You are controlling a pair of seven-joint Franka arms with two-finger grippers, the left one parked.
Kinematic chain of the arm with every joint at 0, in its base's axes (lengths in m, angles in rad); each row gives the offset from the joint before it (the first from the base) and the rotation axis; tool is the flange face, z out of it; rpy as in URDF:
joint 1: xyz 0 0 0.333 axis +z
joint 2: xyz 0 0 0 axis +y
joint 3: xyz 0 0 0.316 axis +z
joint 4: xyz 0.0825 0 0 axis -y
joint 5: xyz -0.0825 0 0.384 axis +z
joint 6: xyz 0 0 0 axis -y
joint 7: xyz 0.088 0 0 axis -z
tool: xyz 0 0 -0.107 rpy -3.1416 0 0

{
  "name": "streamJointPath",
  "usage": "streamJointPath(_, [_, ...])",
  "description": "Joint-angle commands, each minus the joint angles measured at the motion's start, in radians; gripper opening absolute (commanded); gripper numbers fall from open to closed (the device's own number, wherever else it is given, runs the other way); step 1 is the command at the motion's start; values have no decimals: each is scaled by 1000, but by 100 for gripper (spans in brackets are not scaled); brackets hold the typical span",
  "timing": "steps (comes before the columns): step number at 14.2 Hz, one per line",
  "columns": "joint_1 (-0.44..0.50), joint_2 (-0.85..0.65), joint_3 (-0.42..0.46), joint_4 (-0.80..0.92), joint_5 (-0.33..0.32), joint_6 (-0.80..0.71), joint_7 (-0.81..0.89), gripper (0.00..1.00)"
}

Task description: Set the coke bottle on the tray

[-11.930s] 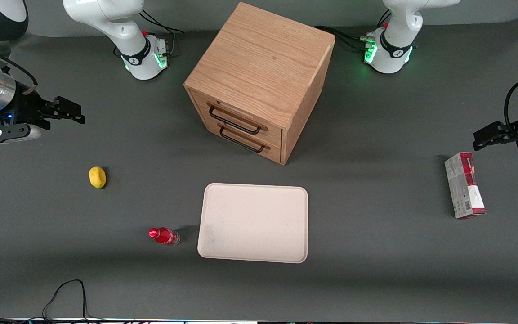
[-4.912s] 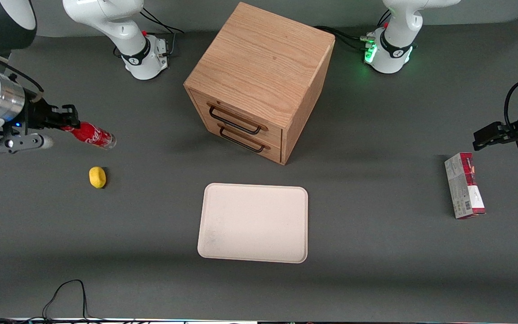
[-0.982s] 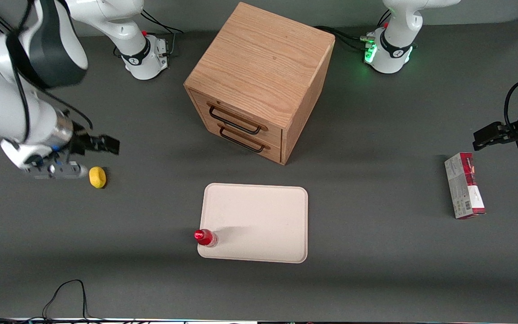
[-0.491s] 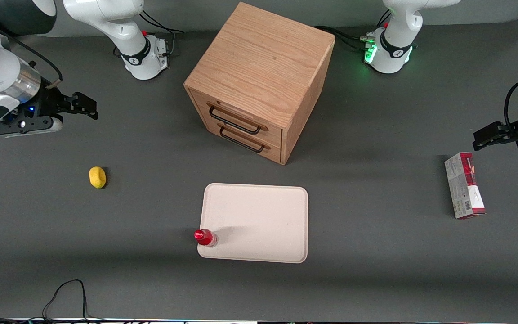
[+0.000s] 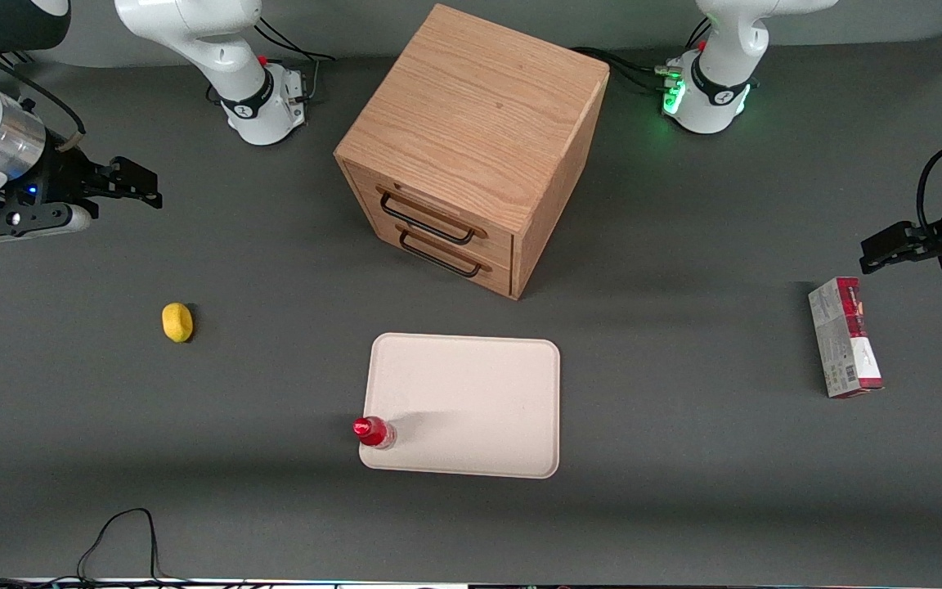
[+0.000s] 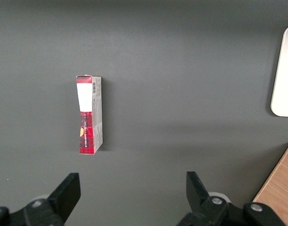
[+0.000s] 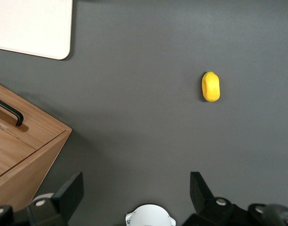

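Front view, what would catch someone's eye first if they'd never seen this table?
Probably the big wooden cabinet standing mid-table, its two drawers with dark handles facing the cream tray. Next, the small red-capped bottle upright on the tray's corner nearest the camera, toward the working arm's end. The end effector hangs open and empty at that end, farther from the camera than the yellow lemon.

The dark grey table [image 5: 684,491] carries a wooden cabinet [image 5: 471,139], a cream tray [image 5: 471,393], a yellow lemon [image 5: 177,321] and a carton [image 5: 844,348]. The gripper [image 5: 140,188], fingers spread, hangs above the table: the lemon is nearest to it, the carton farthest.
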Motion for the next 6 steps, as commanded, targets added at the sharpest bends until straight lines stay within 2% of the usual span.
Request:
streamJointPath(1, [11, 19, -3, 63, 25, -52, -28, 100])
streamJointPath(4, [99, 43, -93, 101, 21, -80, -28, 100])
streamJointPath(6, [99, 45, -97, 101, 25, -80, -26, 100])
